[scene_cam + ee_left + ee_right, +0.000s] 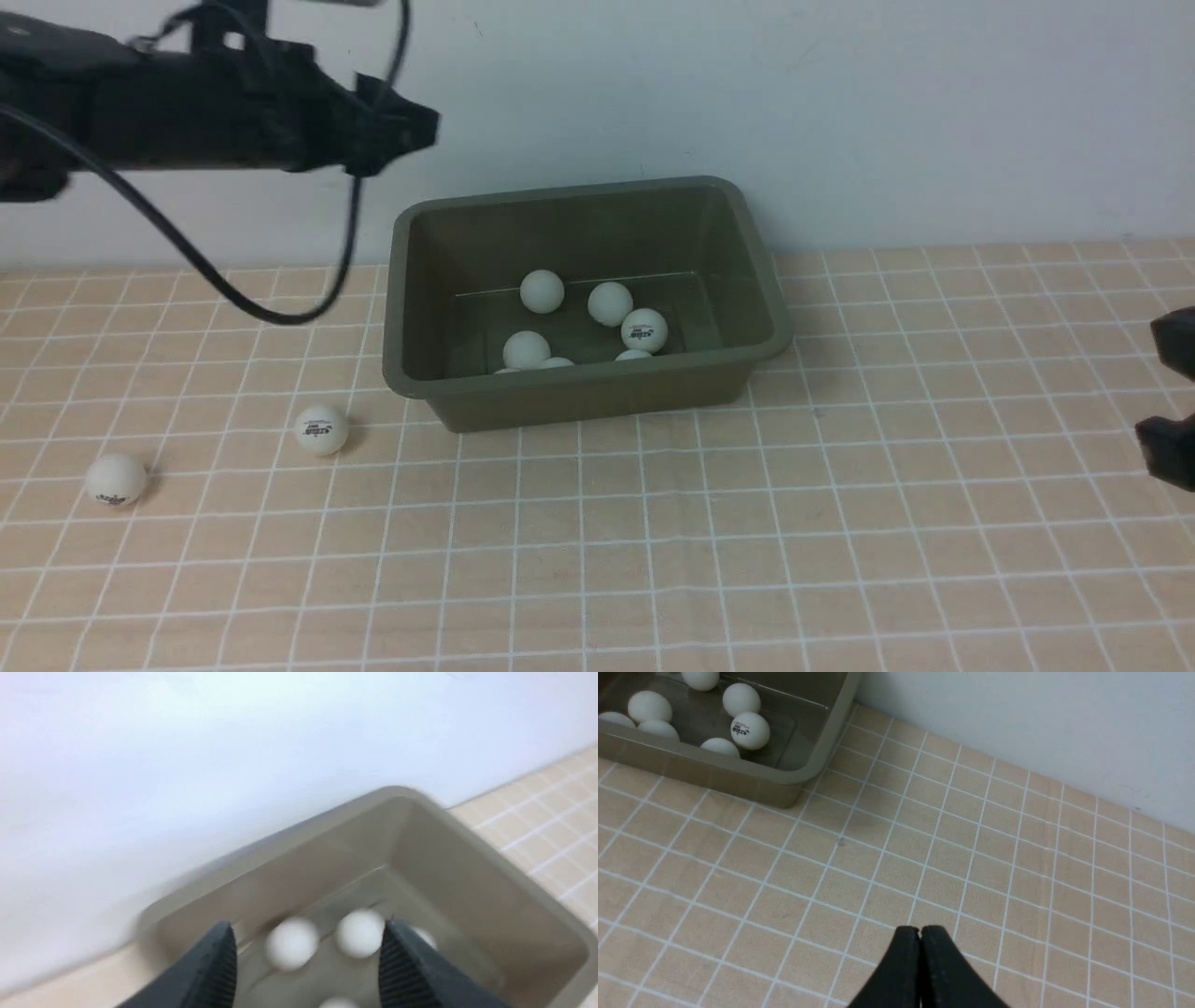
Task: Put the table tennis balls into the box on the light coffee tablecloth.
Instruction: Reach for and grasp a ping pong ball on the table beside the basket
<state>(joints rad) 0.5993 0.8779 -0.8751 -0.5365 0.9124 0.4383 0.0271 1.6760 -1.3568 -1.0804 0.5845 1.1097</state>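
The olive-green box (597,378) stands on the light coffee tablecloth (709,560), near the wall. Several white table tennis balls (542,290) lie inside it. Two more balls rest on the cloth to its left, one close by (322,429) and one farther out (117,479). My left gripper (420,126) hangs high above the box's back left corner. In the blurred left wrist view it (308,926) is open and holds nothing, with balls (359,933) on the box floor (467,882) below. My right gripper (920,928) is shut and empty over bare cloth, to the right of the box (738,779).
A pale wall (840,112) runs right behind the box. The left arm's black cable (271,313) loops down over the cloth to the left of the box. Part of the right arm (1167,453) shows at the front view's right edge.
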